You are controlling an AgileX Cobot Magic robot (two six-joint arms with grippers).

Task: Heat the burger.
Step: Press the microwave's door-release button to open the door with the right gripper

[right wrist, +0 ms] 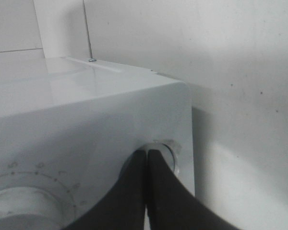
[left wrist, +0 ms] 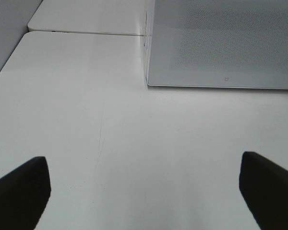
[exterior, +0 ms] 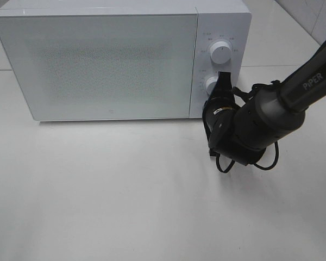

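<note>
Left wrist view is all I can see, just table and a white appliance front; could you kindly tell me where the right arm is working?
Observer: The right gripper is at the lower knob of the microwave, on the control panel right of the door.
Operator: Are its jaws open?
Observer: No, shut; the right wrist view shows both fingers pressed together, tips at that knob.
Operator: Can you see the burger?
Observer: No view shows it; from the high camera the door is closed.
</note>
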